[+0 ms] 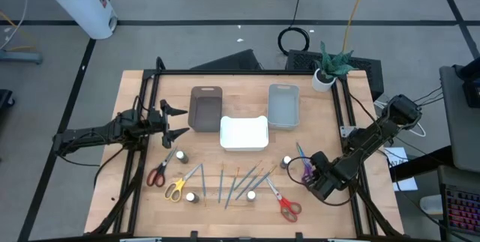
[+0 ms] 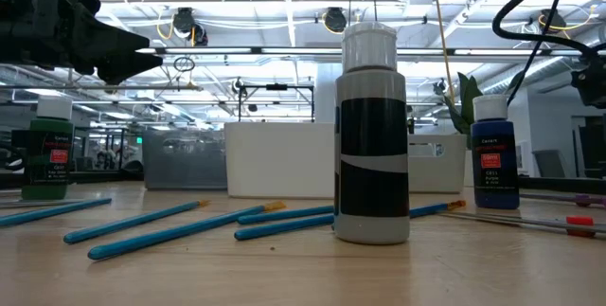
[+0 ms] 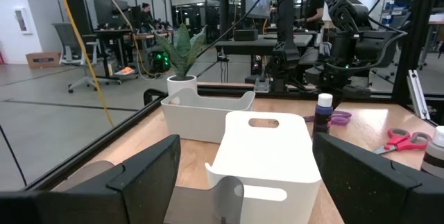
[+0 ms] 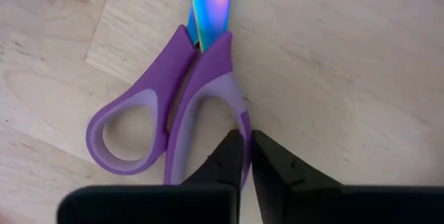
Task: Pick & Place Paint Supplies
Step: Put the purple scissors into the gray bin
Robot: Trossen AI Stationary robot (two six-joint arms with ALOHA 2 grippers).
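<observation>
Brushes point(image 1: 238, 183) and bottles point(image 1: 251, 195) crowd the table's point(image 1: 135, 92) near half; bare wood flanks the trays point(image 1: 244, 132).

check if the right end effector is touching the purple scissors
Touching: the right wrist view shows the right end effector shut on a handle loop of the purple scissors.

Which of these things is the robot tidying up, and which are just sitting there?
Tidying up: purple scissors, pinched by the right pincer; red scissors; yellow scissors; blue brushes; paint bottles.

Just there: white tray, brown tray, grey tray, potted plant.
</observation>
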